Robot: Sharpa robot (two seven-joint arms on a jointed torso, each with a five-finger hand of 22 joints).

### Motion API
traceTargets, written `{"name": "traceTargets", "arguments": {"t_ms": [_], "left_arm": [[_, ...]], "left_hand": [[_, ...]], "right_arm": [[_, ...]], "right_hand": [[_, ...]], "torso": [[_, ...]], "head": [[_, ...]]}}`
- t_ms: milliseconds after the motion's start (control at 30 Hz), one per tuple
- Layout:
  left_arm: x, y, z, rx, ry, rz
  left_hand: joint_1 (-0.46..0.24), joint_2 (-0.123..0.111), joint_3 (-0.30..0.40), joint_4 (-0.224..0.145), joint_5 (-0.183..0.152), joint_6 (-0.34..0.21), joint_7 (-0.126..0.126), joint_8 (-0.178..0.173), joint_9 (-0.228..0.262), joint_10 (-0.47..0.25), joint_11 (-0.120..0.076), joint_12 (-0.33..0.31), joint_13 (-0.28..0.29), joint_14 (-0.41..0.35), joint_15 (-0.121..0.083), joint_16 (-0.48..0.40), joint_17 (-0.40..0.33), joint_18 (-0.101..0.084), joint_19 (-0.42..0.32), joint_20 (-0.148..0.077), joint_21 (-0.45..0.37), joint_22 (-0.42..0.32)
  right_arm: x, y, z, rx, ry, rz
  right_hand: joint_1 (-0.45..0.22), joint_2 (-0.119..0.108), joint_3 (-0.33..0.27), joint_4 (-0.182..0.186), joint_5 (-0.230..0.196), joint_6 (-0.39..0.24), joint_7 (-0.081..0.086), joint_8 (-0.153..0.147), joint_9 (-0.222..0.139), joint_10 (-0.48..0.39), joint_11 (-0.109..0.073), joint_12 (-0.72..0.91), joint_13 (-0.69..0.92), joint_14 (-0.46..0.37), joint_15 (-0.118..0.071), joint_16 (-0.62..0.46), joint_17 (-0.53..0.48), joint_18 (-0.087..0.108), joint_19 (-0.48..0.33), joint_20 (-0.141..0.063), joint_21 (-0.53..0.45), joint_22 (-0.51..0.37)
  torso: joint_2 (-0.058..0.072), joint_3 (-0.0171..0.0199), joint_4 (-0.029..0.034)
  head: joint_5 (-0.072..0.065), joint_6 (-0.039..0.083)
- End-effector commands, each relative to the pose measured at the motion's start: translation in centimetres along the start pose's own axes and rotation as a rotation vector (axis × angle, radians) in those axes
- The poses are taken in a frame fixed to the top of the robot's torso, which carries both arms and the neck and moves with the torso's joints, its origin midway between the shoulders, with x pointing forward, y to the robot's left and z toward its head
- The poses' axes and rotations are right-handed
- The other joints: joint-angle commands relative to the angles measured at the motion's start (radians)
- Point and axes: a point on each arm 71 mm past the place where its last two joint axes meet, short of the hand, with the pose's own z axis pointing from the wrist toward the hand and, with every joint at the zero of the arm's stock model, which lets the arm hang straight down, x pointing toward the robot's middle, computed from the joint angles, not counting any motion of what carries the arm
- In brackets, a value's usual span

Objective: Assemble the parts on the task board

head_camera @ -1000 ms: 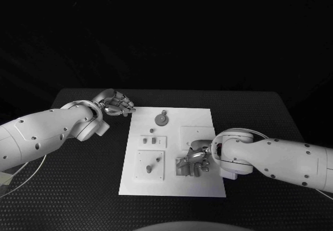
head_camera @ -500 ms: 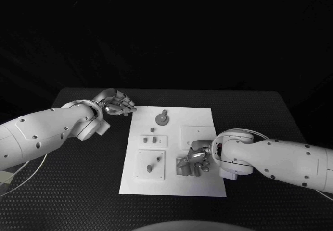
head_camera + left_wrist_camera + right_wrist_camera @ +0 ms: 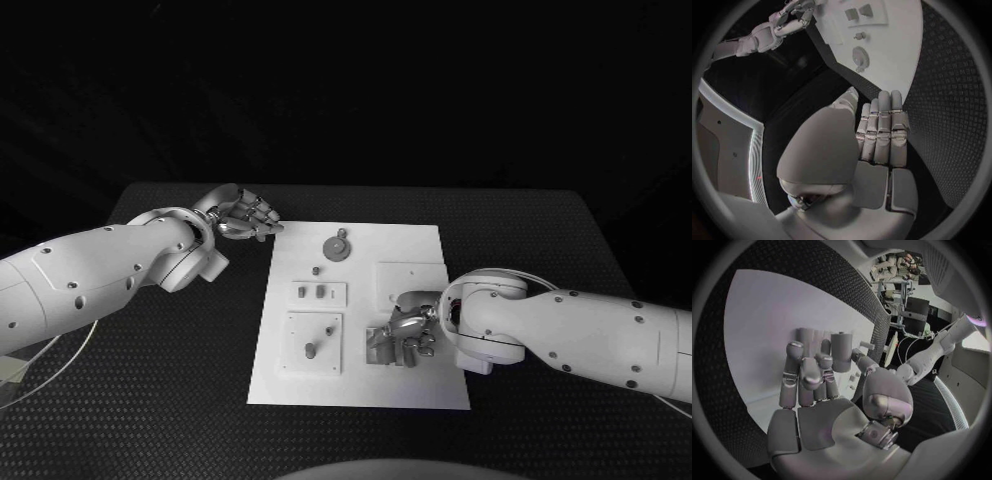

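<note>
My left hand (image 3: 245, 215) hangs over the black table (image 3: 173, 370) just beside the far left corner of the white board (image 3: 418, 385); its fingers are stretched out, holding nothing, as the left wrist view (image 3: 879, 135) shows them extended from the palm. Just to the right of that hand, on the board's far end, lies a round grey part (image 3: 336, 247), and nearer me from it a tiny peg (image 3: 317, 270). Further toward me sit a small plate with two slots (image 3: 319, 293) and a square plate carrying a little grey piece (image 3: 310, 350). Right of these my right hand (image 3: 405, 335) is held above the board, its fingers wrapped down over a ribbed grey part (image 3: 378, 350); in the right wrist view (image 3: 811, 385) the fingers press on its upright cylinders (image 3: 841, 352). A raised white square (image 3: 407, 277) lies just beyond that hand.
</note>
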Motion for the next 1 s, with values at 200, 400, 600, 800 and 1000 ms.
{"name": "traceTargets", "arguments": {"t_ms": [200, 400, 600, 800, 1000], "left_arm": [[0.16, -0.17, 0.0, 0.007, 0.015, -0.007], [0.11, -0.12, -0.01, 0.005, 0.014, -0.007], [0.13, -0.14, -0.01, 0.006, 0.015, -0.007], [0.09, -0.09, -0.02, 0.004, 0.014, -0.006], [0.11, -0.1, -0.02, 0.004, 0.016, -0.007]], "left_hand": [[-0.008, 0.001, 0.007, -0.003, 0.001, -0.007, -0.001, -0.004, 0.0, -0.007, -0.001, 0.007, -0.001, 0.008, 0.002, -0.007, 0.002, 0.011, 0.005, 0.0, 0.006, -0.001], [-0.008, 0.001, 0.008, -0.003, 0.001, -0.007, -0.002, -0.004, 0.0, -0.007, -0.001, 0.007, -0.001, 0.008, 0.002, -0.008, 0.003, 0.011, 0.005, 0.0, 0.006, -0.001], [-0.009, 0.001, 0.008, -0.003, 0.001, -0.007, -0.001, -0.004, 0.0, -0.007, -0.001, 0.008, -0.002, 0.008, 0.002, -0.009, 0.003, 0.011, 0.005, 0.0, 0.006, -0.001], [-0.009, 0.0, 0.009, -0.003, 0.001, -0.007, -0.001, -0.004, 0.0, -0.007, -0.001, 0.008, -0.002, 0.008, 0.002, -0.009, 0.004, 0.011, 0.005, 0.0, 0.006, -0.001], [-0.008, 0.0, 0.011, -0.004, 0.003, -0.008, -0.001, -0.004, 0.0, -0.007, -0.001, 0.008, -0.002, 0.008, 0.001, -0.011, 0.005, 0.011, 0.005, 0.0, 0.006, -0.001]], "right_arm": [[-0.17, -0.09, 0.24, 0.0, -0.055, -0.013], [-0.05, -0.09, 0.27, 0.002, -0.039, -0.02], [-0.02, -0.14, 0.28, 0.004, -0.035, -0.02], [-0.05, -0.22, 0.28, 0.006, -0.036, -0.016], [-0.08, -0.32, 0.27, 0.008, -0.037, -0.01]], "right_hand": [[0.003, -0.007, 0.006, 0.01, 0.0, 0.002, 0.005, -0.006, 0.002, -0.007, 0.002, -0.003, 0.001, -0.001, -0.004, 0.0, -0.001, 0.011, -0.004, -0.004, 0.003, 0.019], [0.003, -0.006, 0.006, 0.01, 0.0, 0.002, 0.005, -0.006, 0.003, -0.007, 0.002, -0.003, 0.002, -0.001, -0.004, 0.0, -0.001, 0.011, -0.003, -0.004, 0.003, 0.019], [0.003, -0.01, 0.006, 0.01, -0.001, 0.001, 0.005, -0.007, 0.003, -0.007, 0.002, -0.003, 0.002, -0.001, -0.004, 0.0, -0.001, 0.011, -0.004, -0.004, 0.003, 0.019], [-0.004, -0.04, 0.003, 0.023, -0.06, -0.002, 0.006, -0.008, 0.005, -0.009, 0.002, -0.005, 0.002, -0.002, -0.004, -0.001, -0.001, 0.011, -0.005, -0.005, 0.002, 0.019], [-0.009, -0.091, 0.02, 0.062, -0.063, -0.005, 0.004, -0.006, 0.012, -0.009, 0.0, -0.005, 0.003, -0.003, -0.006, -0.001, -0.001, 0.011, -0.002, -0.01, 0.001, 0.017]], "torso": [[0.0, 0.0, 0.0], [0.0, 0.0001, 0.0004], [0.0, -0.0003, 0.0], [0.0, -0.0002, 0.0002], [0.0, 0.0002, -0.0001]], "head": [[-0.001, 0.002], [-0.001, 0.004], [-0.002, 0.004], [-0.002, 0.003], [-0.002, 0.003]]}}
